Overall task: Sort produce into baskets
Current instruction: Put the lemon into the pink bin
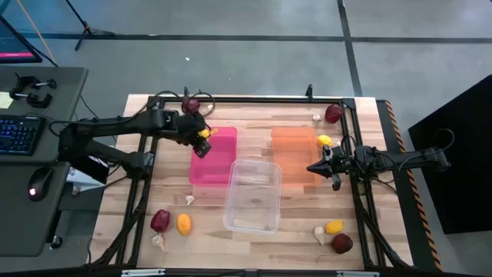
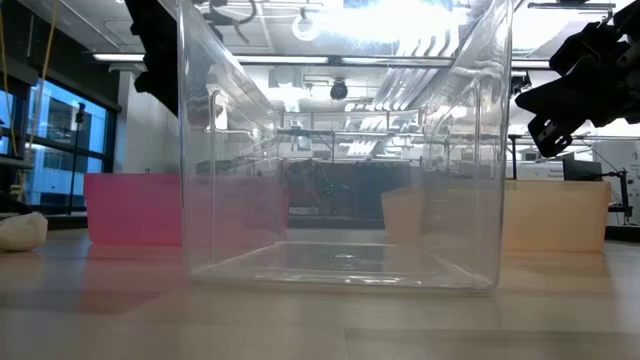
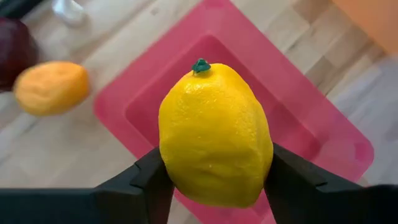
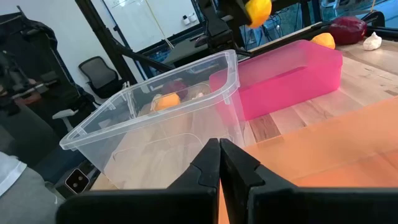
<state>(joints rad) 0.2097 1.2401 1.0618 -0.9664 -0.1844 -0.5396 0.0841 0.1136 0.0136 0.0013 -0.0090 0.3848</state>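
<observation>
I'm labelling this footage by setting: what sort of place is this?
Probably a robotics lab or workshop: a wooden table inside a black frame, a desk with keyboard alongside, an office chair and ceiling strip lights.

Bare pink basket (image 1: 219, 165) under lemon (image 3: 214, 134)

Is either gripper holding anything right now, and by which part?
Left gripper pinches the yellow oval lemon across its lower sides, above the pink plastic bin. Right gripper is shut, empty.

Overhead, table-level and wrist views share the pink bin (image 1: 214, 156).
</observation>
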